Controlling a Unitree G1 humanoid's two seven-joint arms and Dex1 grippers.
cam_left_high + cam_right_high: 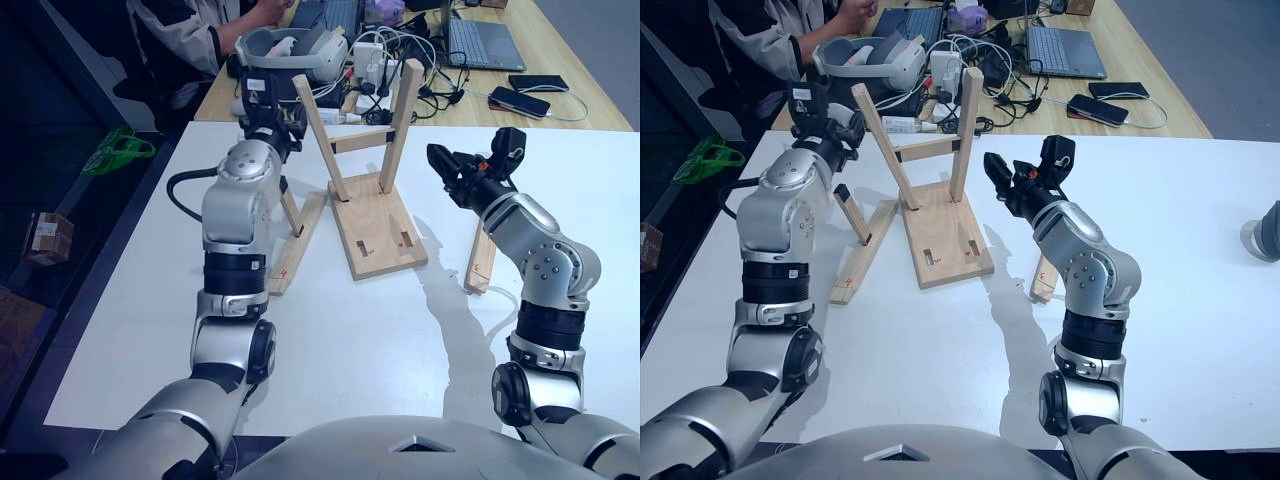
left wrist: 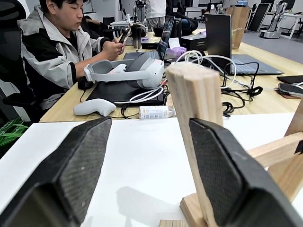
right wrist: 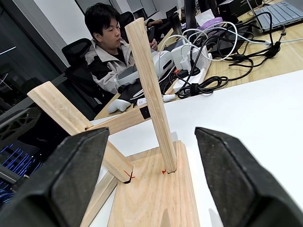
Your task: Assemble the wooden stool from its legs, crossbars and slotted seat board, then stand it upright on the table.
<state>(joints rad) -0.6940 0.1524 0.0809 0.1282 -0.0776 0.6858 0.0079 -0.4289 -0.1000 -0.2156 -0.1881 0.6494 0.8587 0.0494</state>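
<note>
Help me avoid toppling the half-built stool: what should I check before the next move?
1. Left claw open and empty: ok.
2. Right claw open and empty: ok.
3. Two standing legs upright in the seat board, joined by a crossbar: ok.
4. Two nearer slots free: ok.
5. Standing legs fully seated: cannot tell.
6. Loose leg lying right of the board, apart from it: ok.

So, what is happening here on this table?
The robot is partway through the assembly. The seat board lies flat on the table with two legs standing in it, joined by a crossbar. The left gripper and right gripper hover open on either side of them. Other wooden pieces lie loose.
</note>
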